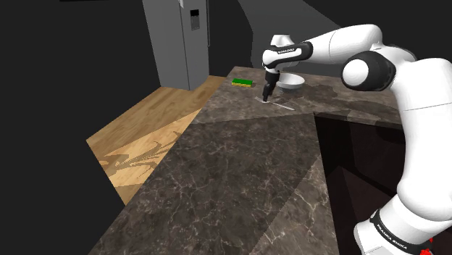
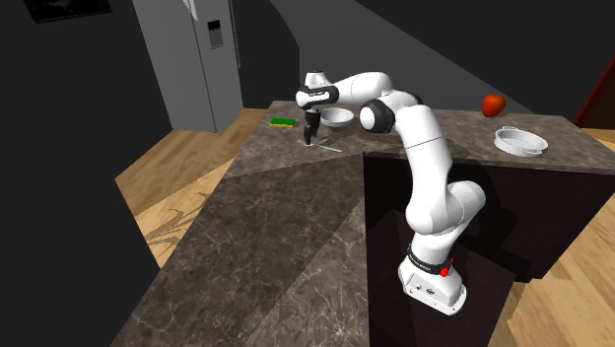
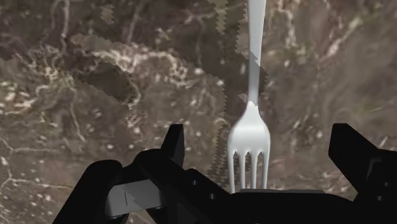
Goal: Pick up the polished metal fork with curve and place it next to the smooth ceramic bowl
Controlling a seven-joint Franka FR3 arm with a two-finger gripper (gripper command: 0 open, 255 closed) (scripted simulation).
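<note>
Starting at the shoulder view's left: wooden floor point(image 1: 145, 138) runs along the left edge of the surface point(image 1: 239, 181), and a grey refrigerator point(image 1: 177, 40) stands beyond its far corner. On that far corner a green block point(image 1: 242, 82) sits close to the edge. Just right of it the pincer point(image 1: 267, 94) hangs low over the dark marbled surface, pointing straight down. In the wrist view the fingers point(image 3: 173, 149) are spread wide, and the pale fork point(image 3: 250, 137) lies flat between them, tines toward the camera, handle running away. Neither finger touches it, so the fork is on the surface, not held. Just beyond sits the white bowl point(image 1: 293, 85), near the fork but apart from it. In the second exterior view, toward the surface's right end, are a red fruit point(image 2: 494, 105) and a pale shallow dish point(image 2: 520, 141).
</note>
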